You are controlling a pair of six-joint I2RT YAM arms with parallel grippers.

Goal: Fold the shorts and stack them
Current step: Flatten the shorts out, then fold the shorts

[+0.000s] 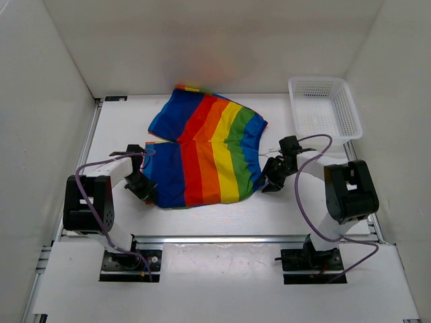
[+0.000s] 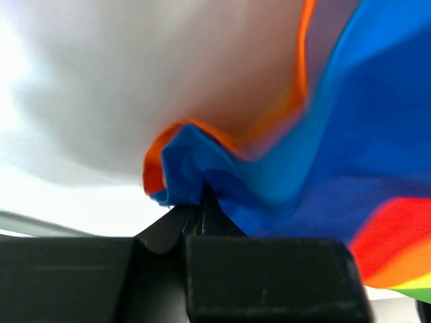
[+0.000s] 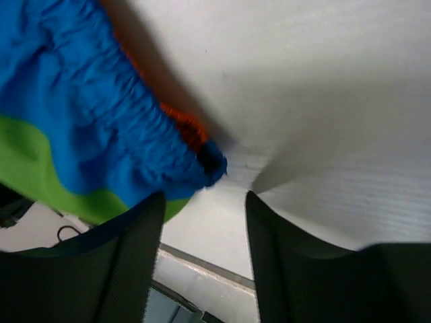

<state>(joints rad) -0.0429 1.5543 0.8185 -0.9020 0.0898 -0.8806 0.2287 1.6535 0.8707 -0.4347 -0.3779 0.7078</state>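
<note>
The rainbow-striped shorts (image 1: 205, 151) lie spread on the white table, blue side to the left, green and blue to the right. My left gripper (image 1: 147, 189) sits at their lower left edge, shut on a pinch of the blue fabric (image 2: 185, 175). At the right edge of the shorts my right gripper (image 1: 271, 178) stands open. In the right wrist view the elastic blue waistband corner (image 3: 202, 161) lies just above the gap between the fingers, with bare table in the gap.
A white mesh basket (image 1: 324, 108) stands at the back right corner. White walls enclose the table on three sides. A metal rail (image 1: 222, 237) runs along the near edge in front of the arm bases.
</note>
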